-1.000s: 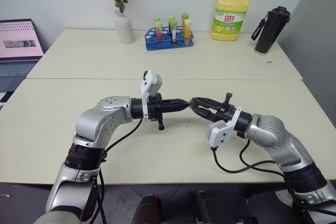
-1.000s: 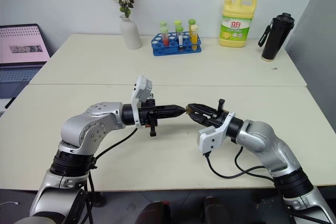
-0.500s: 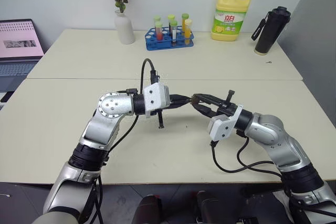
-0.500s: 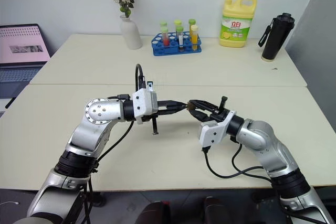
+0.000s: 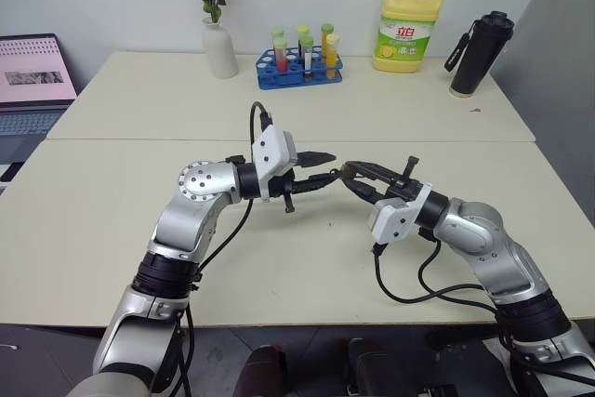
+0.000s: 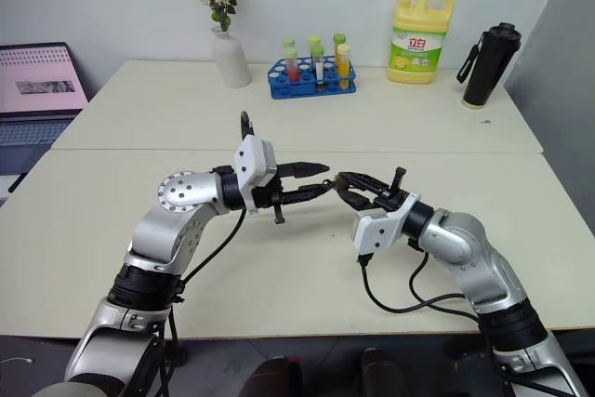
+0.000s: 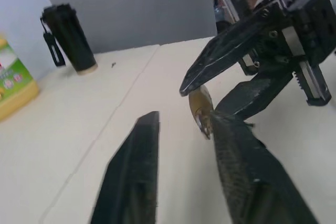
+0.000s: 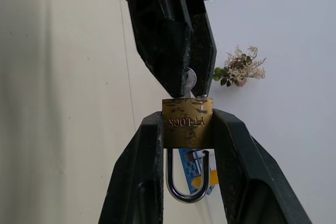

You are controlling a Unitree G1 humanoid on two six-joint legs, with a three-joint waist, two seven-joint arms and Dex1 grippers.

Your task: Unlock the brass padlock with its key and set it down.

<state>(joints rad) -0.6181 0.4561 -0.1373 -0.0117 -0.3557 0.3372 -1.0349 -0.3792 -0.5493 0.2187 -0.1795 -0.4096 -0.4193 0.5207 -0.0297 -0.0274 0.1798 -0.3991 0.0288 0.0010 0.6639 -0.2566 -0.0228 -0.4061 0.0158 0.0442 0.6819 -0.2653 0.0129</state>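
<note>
The brass padlock (image 8: 187, 121) is pinched by its sides between the two fingers of my right gripper (image 5: 349, 175), held above the middle of the cream table (image 5: 279, 258). Its silver shackle (image 8: 185, 179) hangs out of the body on the wrist side. The key (image 8: 190, 81) sticks out of the padlock's far end as a small silvery bit. My left gripper (image 5: 329, 168) faces the right one tip to tip and stands open. One of its fingers (image 7: 231, 145) lies right beside the padlock (image 7: 201, 109) and the key; I cannot tell whether it touches them.
Along the back of the table stand a white vase with dried flowers (image 5: 219, 44), a blue rack of test tubes (image 5: 300, 67), a yellow detergent bottle (image 5: 408, 30) and a black bottle (image 5: 479, 53). A laptop (image 5: 33, 81) sits off the table's left edge.
My left gripper, shut at the padlock's end a second ago, has rolled at the wrist and opened its fingers. The right gripper has kept still with the padlock.
</note>
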